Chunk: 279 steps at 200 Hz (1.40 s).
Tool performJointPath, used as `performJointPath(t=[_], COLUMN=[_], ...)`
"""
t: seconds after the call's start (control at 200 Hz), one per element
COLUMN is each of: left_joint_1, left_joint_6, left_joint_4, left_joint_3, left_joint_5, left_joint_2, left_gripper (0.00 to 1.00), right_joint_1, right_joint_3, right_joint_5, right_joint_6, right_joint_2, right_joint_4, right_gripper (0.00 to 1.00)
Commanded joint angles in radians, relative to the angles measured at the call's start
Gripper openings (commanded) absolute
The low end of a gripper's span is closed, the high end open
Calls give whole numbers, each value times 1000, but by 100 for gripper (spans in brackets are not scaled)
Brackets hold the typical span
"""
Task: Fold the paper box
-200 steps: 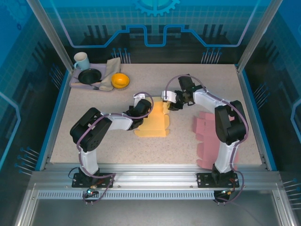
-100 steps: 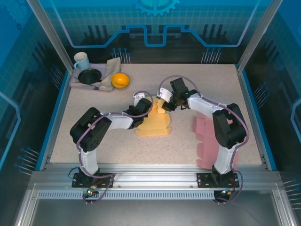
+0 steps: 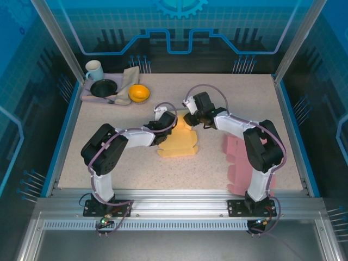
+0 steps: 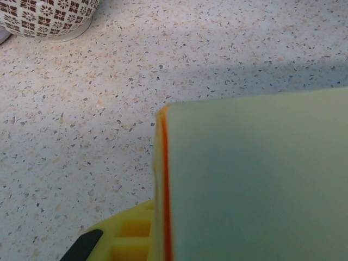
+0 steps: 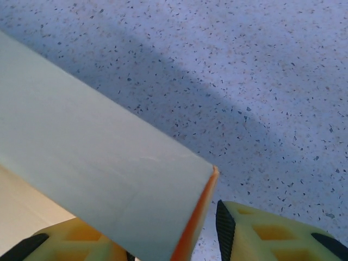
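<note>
Lost the far finger of the left claw (image 3: 169, 124) behind the box (image 4: 255, 179) flap, itself cropped right and below. Cropped the patterned bowl (image 4: 49, 19) at the top corner. Cut both right claw (image 3: 191, 117) fingers (image 5: 272, 236) at the bottom edge. Half-hid the pink sheet (image 3: 235, 147) behind the right arm.

Paper box (image 3: 176, 144) matt, smooth card; table (image 3: 206, 166) speckled stone-look, matt.

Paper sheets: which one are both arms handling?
The middle yellow sheet: the left gripper and right gripper meet at its far edge. The pink sheet lies apart on the right.
</note>
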Motion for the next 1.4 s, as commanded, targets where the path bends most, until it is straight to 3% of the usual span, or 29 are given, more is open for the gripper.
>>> performJointPath(t=[0.0, 0.21, 0.475, 0.645, 0.825, 1.05, 1.235, 1.391], left_joint_1=[-6, -6, -1, 1, 1, 1, 0, 0], left_joint_6=[-24, -53, -77, -87, -96, -109, -116, -119], left_joint_4=[-133, -199, -272, -314, -332, -360, -374, -377], left_joint_3=[33, 78, 136, 170, 184, 200, 204, 206], left_joint_5=[1, 1, 15, 23, 26, 26, 24, 26], left_joint_2=[-5, 17, 49, 71, 75, 82, 81, 83], left_gripper=[7, 7, 8, 7, 7, 7, 7, 7], right_joint_1=[60, 75, 2, -3, 27, 83, 102, 115], right_joint_3=[-34, -37, -49, -65, -62, 31, 122, 158], right_joint_5=[140, 137, -12, 5, 139, 449, 575, 607], right_joint_6=[82, 148, 301, 326, 346, 466, 592, 648], right_joint_2=[18, 51, 67, 68, 70, 92, 143, 169], right_joint_4=[70, 41, 13, 23, 8, -172, -327, -379], right_gripper=[44, 44, 45, 45, 44, 43, 42, 41])
